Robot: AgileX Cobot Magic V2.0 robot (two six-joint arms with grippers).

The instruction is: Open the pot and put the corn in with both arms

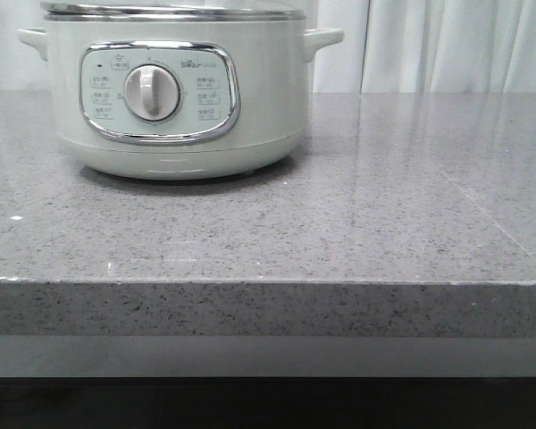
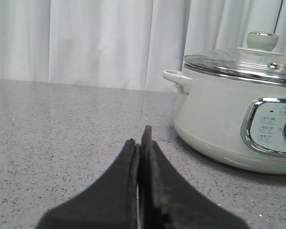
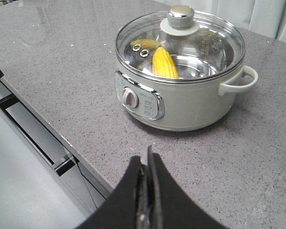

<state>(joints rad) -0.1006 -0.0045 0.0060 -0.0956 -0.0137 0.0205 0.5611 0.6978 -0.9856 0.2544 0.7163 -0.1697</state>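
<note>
The pale mint-white pot (image 1: pixel 179 98) stands at the back left of the grey counter, with its chrome-framed panel and white dial (image 1: pixel 151 92) facing me. It also shows in the left wrist view (image 2: pixel 229 119) and the right wrist view (image 3: pixel 181 86). Its glass lid (image 3: pixel 181 45) with a metal knob (image 3: pixel 181 12) is on the pot. The yellow corn (image 3: pixel 164 63) lies inside the pot, seen through the lid. My left gripper (image 2: pixel 140 136) is shut and empty, low over the counter left of the pot. My right gripper (image 3: pixel 147 157) is shut and empty, above the counter's front edge.
The speckled grey counter (image 1: pixel 384 206) runs wide to the right of the pot, with its front edge (image 1: pixel 268 281) near me. White curtains (image 1: pixel 447 45) hang behind. A dark frame (image 3: pixel 19 114) lies below the counter edge in the right wrist view.
</note>
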